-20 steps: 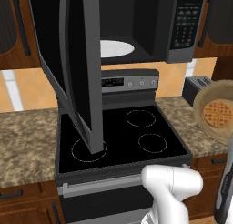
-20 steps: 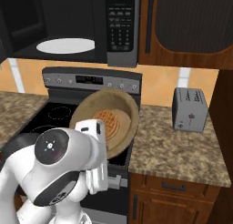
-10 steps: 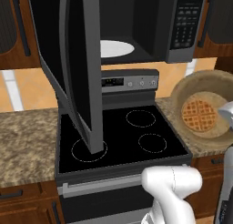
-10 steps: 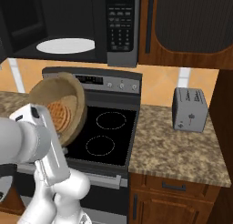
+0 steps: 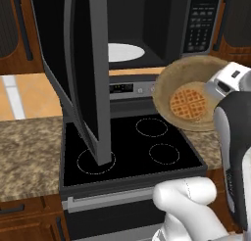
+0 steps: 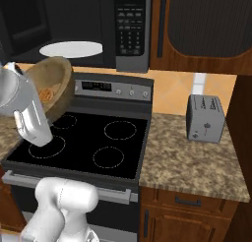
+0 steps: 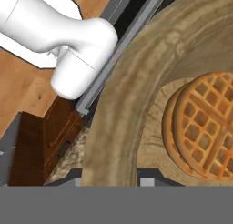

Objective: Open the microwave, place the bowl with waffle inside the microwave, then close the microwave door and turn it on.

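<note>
In the left base view, the microwave (image 5: 162, 24) hangs above the stove (image 5: 132, 147), and the microwave door (image 5: 81, 73) stands swung open toward the camera at about 10 o'clock. One white plate (image 5: 125, 52) lies inside the cavity. The bowl (image 5: 188, 90) is in the air at about 3 o'clock, tilted so that its hollow faces the camera, with one waffle (image 5: 188, 104) lying in it. Compared with half a second ago, the bowl has moved higher and further to the left, so it now stands over the right back corner of the stove, just below the keypad side of the microwave. The white hand of the arm meets the bowl at its right rim; the fingers themselves are hidden behind it. On the stove top I count three burner rings.

In the right base view, the bowl (image 6: 54, 88) is at about 9 o'clock, seen from its side and tilted, with a small part of the waffle (image 6: 46, 94) visible. It is higher than before, close under the microwave (image 6: 98, 27) and its one plate (image 6: 71, 49). One grey toaster (image 6: 205, 118) stands on the counter (image 6: 192, 162) at 3 o'clock, well apart from the stove (image 6: 88, 142).

In the hand view, the rim of the bowl (image 7: 123, 118) runs across the picture from 6 o'clock to 1 o'clock, and the waffle (image 7: 205, 127) lies at 3 o'clock. The gripper (image 7: 111, 181) is at the bottom edge, and its jaws stand narrow, one on each side of the bowl's rim, holding it.
</note>
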